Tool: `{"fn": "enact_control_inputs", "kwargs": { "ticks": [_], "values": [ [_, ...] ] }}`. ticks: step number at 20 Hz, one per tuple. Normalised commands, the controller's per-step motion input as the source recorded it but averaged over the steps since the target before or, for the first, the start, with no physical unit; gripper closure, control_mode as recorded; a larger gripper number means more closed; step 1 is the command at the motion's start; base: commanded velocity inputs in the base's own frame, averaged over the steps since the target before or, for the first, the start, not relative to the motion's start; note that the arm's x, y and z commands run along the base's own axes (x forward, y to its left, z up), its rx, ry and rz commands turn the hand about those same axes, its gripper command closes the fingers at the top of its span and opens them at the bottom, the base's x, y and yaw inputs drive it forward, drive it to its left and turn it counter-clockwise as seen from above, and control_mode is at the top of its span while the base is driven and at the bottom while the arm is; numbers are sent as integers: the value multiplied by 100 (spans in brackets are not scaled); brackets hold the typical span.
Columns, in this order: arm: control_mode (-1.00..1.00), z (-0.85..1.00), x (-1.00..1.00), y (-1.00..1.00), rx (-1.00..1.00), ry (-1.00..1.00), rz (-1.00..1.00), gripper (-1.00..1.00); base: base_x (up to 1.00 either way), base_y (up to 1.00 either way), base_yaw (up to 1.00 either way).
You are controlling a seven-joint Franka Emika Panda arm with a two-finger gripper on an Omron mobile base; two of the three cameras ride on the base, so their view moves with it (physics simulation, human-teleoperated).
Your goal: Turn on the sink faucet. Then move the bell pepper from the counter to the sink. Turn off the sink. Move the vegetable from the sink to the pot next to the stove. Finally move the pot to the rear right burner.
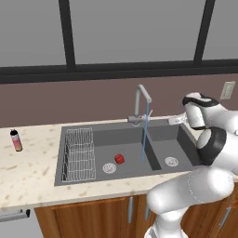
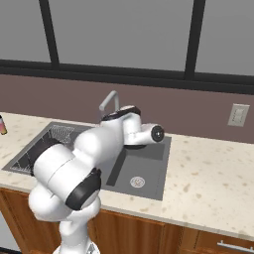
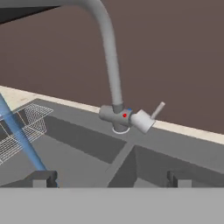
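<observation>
The sink faucet (image 3: 114, 78) is standing at the back rim of the sink (image 1: 186, 139), over the divider between the two basins. Its long axis is running upright, and its bent spout is reaching out over the basins, where a blue stream of water (image 1: 145, 135) is falling from it. Its small lever (image 3: 157, 109) is sticking up and out at a slant from the side of the base.

The bell pepper (image 1: 119, 159) is already lying on the floor of the left basin, near the round drain (image 1: 109, 168) and beside the wire rack (image 1: 79, 153). So, judging by that, the step in hand is turning the water off.

The gripper (image 3: 111, 177) is hovering just in front of the faucet base with its fingers spread wide and nothing between them. The next move likely calls for advancing to the lever and pushing it back to its closed position; which way it must swing is hard to tell from here, since the lever is showing small.
</observation>
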Motion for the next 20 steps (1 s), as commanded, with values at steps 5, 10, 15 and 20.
{"fn": "enact_control_inputs", "kwargs": {
  "ticks": [5,10,15,20],
  "values": [
    [-100,0,41,0,-2,-7,30,-100,0,0,0],
    [-100,0,25,-1,-2,0,19,-100,0,0,0],
    [-100,-4,8,-1,0,-2,11,-100,0,0,0],
    [-100,-12,14,14,0,-8,2,-100,0,0,0]
  ]
}}
